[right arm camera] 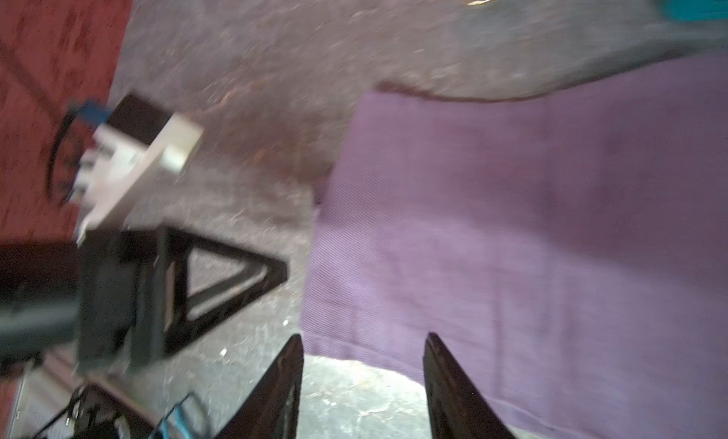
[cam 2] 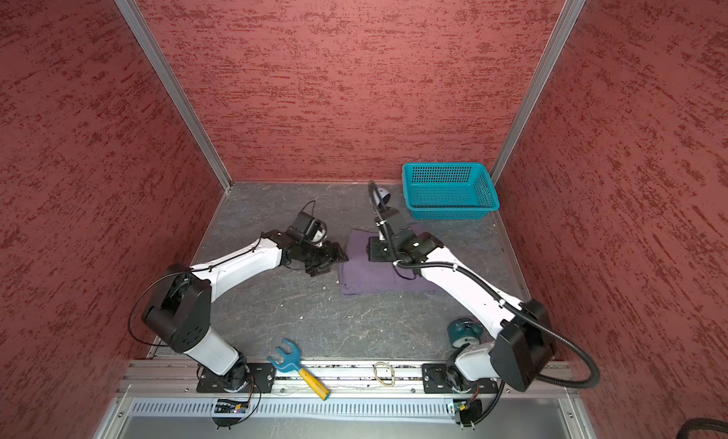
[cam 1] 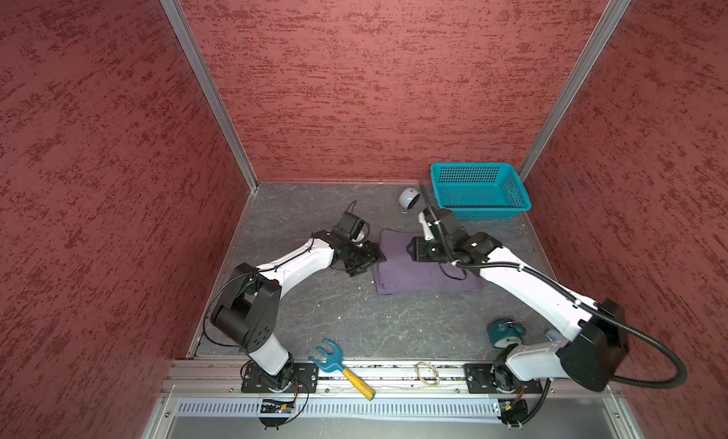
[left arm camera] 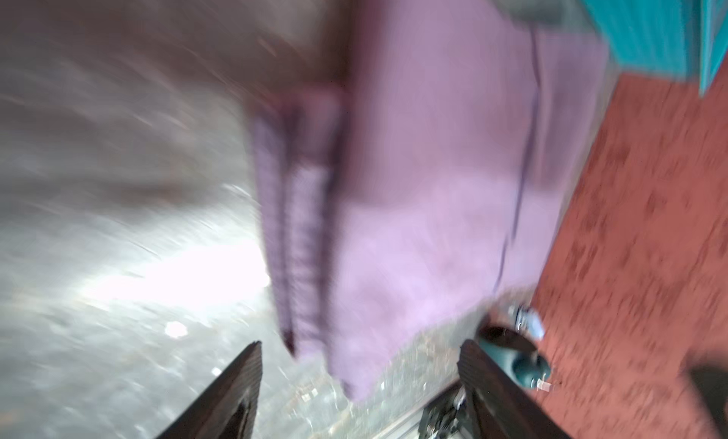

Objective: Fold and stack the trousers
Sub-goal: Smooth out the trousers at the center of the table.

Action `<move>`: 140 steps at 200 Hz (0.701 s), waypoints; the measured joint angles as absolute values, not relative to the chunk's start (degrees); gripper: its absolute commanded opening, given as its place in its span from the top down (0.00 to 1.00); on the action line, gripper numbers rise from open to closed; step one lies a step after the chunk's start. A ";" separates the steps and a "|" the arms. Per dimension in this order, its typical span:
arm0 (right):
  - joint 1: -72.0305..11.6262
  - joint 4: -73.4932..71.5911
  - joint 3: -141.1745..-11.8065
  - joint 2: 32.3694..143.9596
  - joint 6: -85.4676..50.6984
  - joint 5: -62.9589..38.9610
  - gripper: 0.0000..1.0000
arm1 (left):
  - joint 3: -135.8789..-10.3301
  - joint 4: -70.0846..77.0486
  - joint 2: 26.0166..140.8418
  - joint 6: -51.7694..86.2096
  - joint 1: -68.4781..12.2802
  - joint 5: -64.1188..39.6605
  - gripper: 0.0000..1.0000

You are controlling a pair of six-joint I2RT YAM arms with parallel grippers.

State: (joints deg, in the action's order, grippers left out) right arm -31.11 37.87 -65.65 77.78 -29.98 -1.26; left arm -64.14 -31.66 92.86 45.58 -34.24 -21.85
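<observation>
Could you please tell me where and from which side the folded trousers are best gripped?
Probably the layered edge of the trousers facing the left arm: they lie flat, so only an edge offers purchase, and there the folds show thickest. The open left gripper could slide in low from that side, pinching all layers.

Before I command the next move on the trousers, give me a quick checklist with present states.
1. Left gripper jaws apart and empty: ok.
2. Right gripper jaws apart and empty: ok.
3. Muted purple cloth trousers folded into a flat rectangle on the grey table: ok.
4. Fold edges aligned on the far right side: cannot tell; the right arm hides them.
5. Thin black cable loop clear of the cloth: cannot tell; it hangs over the trousers.
6. Teal plastic mesh basket empty: ok.
</observation>
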 measured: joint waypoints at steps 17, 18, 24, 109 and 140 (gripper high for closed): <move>-23.31 39.24 -61.69 76.09 -30.72 -1.61 0.48 | -64.75 -33.87 93.01 45.12 -38.74 -19.49 0.22; -22.63 39.33 -61.34 76.03 -30.85 -1.67 0.48 | -64.75 -34.11 93.01 45.10 -39.00 -19.22 0.22; -20.27 39.70 -60.01 75.96 -30.98 -1.87 0.46 | -64.82 -35.09 93.19 44.95 -39.83 -18.33 0.22; -7.29 39.81 -51.11 76.18 -29.95 -5.85 0.40 | -72.14 -39.94 102.67 44.14 -41.80 -10.15 0.53; -6.76 39.09 -50.39 76.18 -29.98 -6.26 0.39 | -74.83 -39.90 104.03 43.92 -41.93 -10.13 0.88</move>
State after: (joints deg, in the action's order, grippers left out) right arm -6.76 39.09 -50.39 76.18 -29.98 -6.26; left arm -74.83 -39.90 104.03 43.92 -41.93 -10.13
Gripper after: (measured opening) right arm 0.606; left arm 0.215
